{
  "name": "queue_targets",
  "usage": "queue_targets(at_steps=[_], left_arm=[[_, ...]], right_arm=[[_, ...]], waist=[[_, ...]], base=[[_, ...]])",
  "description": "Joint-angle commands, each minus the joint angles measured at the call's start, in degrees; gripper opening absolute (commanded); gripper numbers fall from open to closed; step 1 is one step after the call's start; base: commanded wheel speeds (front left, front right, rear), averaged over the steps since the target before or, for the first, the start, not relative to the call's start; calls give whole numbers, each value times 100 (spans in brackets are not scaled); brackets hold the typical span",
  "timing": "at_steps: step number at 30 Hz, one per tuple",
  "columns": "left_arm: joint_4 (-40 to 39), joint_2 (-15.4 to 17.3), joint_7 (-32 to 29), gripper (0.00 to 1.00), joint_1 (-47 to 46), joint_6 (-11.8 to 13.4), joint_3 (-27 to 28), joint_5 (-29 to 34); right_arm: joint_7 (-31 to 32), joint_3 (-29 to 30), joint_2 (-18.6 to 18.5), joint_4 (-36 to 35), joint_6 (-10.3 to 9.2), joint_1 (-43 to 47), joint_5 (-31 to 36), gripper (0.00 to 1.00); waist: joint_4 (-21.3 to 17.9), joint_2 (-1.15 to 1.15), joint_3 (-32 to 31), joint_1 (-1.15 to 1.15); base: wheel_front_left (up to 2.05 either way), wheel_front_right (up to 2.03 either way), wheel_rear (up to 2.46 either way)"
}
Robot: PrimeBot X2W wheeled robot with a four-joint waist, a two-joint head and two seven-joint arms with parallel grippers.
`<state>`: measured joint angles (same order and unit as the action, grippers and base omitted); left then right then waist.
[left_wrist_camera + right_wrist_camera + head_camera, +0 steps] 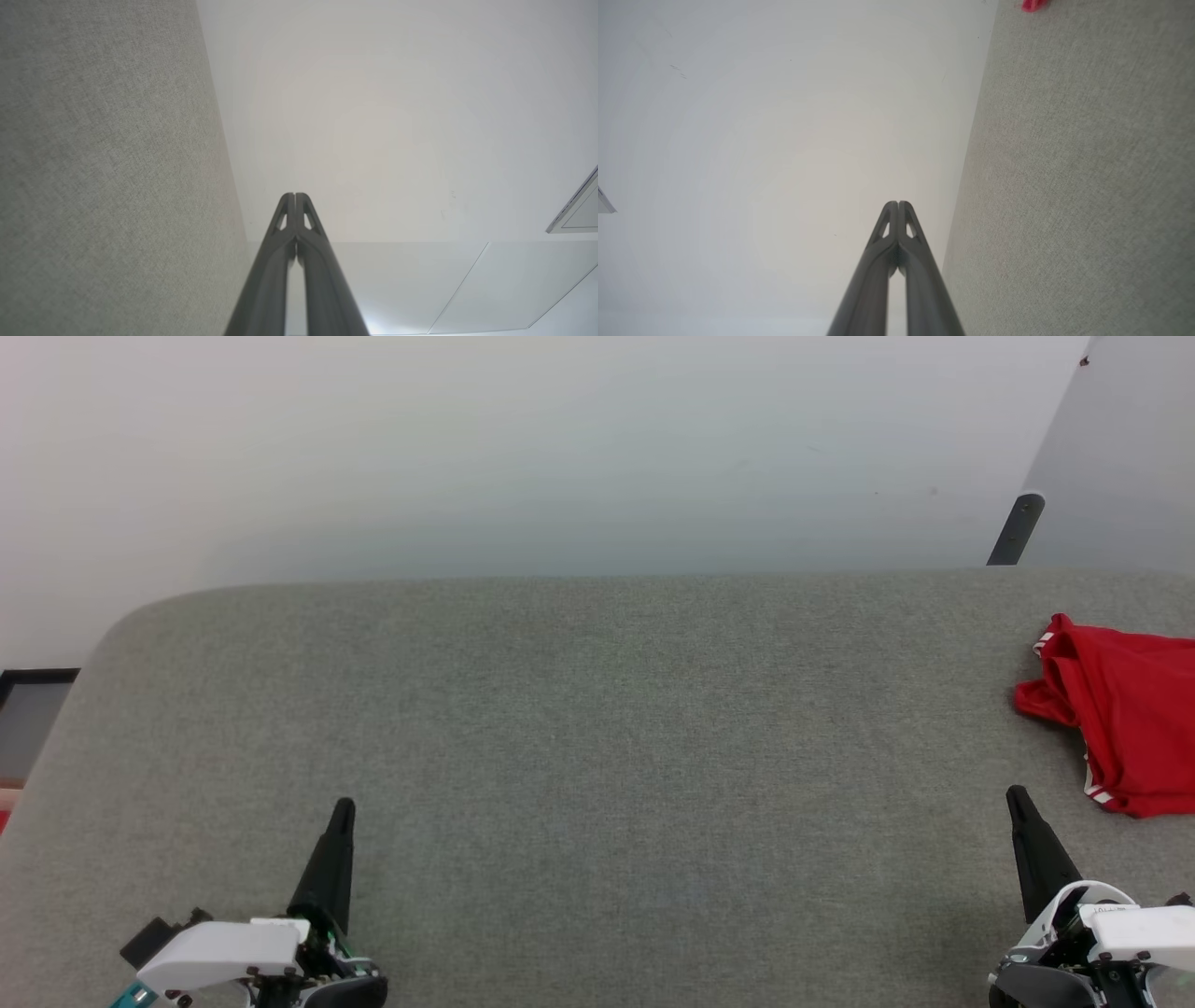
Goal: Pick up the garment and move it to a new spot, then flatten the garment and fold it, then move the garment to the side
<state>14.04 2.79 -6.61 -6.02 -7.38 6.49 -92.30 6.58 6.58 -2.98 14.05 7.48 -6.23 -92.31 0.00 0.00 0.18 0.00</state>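
Observation:
The garment (1125,714) lies crumpled at the right edge of the grey felt table (579,747), red with bits of red-and-white striped trim showing; part of it runs out of the head view. A small red bit of the garment (1034,4) peeks in at the top of the right wrist view. My left gripper (343,805) hovers at the lower left, shut and holding nothing, its tips pressed together (295,196). My right gripper (1016,793) sits at the lower right, a short way left of and below the garment, also shut and empty (898,204).
A pale wall stands beyond the table's far edge. A dark post (1018,527) stands behind the table at the upper right. The table's left corner is rounded, with a dark-framed object (28,709) beside it on the floor.

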Motion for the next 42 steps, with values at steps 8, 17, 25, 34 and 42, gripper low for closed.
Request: queue_targets(at_steps=[8, 17, 25, 34, 42], left_arm=[[5, -1, -10, 0, -52, -20, 14, -18], [4, -1, -10, 0, -51, -20, 14, -19], [4, -1, -9, 0, -51, -20, 13, -19], [4, -1, -9, 0, -51, -20, 13, -20], [4, -1, -9, 0, -51, -20, 12, -20]], right_arm=[[15, 2, 20, 1, 2, -13, -16, 0], [15, 1, 20, 1, 2, -13, -17, 0], [14, 1, 20, 1, 2, -13, -17, 0], [14, 0, 20, 1, 2, -13, -17, 0], [13, 0, 21, 1, 2, -13, -18, 0]], waist=[[0, 0, 0, 0], [0, 0, 0, 0], [0, 0, 0, 0], [0, 0, 0, 0], [0, 0, 0, 0]], base=[[0, 0, 0], [0, 0, 0], [0, 0, 0], [0, 0, 0], [0, 0, 0]])
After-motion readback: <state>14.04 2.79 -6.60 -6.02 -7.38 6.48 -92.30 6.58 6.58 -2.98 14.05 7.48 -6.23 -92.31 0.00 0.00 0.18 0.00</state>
